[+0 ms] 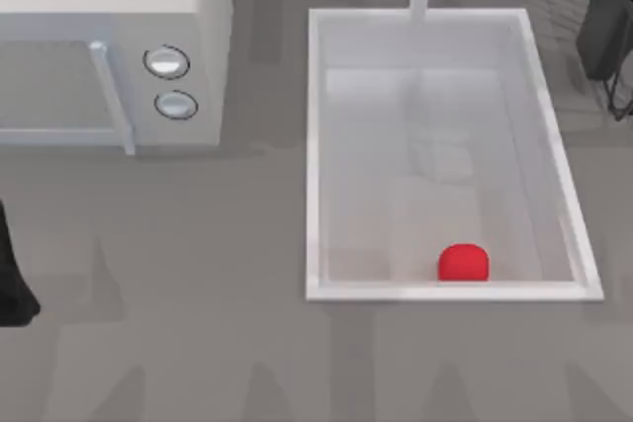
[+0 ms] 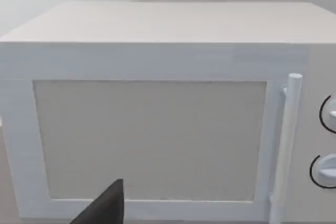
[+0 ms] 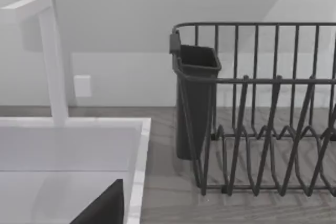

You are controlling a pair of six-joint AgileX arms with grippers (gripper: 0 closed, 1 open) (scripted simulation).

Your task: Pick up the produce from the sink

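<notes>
The red produce (image 1: 463, 263) lies inside the sink (image 1: 318, 145), touching its near wall. I'd lower my right arm steeply past that rim, fingers spread around the ball. I cannot tell either gripper's state.

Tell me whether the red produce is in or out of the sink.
In. The produce rests on the sink floor against the near wall, untouched.

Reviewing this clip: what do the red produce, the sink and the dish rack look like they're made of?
The produce: smooth matte red, no texture or markings, possibly plastic-like. The sink: white, faintly glossy with soft reflections on its floor, suggesting ceramic or enamel. The dish rack: thin dark bars, likely coated metal wire. All rendered, so these are guesses.
</notes>
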